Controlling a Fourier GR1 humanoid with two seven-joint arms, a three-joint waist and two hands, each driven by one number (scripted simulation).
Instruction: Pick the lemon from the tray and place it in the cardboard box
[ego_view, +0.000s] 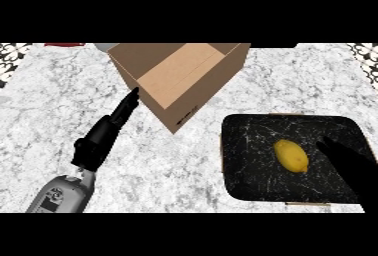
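A yellow lemon (291, 155) lies in the middle of a black marbled tray (251, 175) at the right of the counter. My right hand (356, 167) hovers over the tray's right part, a short way right of the lemon and apart from it, fingers straight and open. An open cardboard box (181, 75) stands at the back centre, its opening facing up. My left hand (103, 135) stretches with straight fingers toward the box's left wall, fingertips close to it, holding nothing.
The counter is grey-white marble (66, 95). A patterned tile edge (15, 50) shows at the far left and right corners. A grey round object (103, 47) peeks out behind the box.
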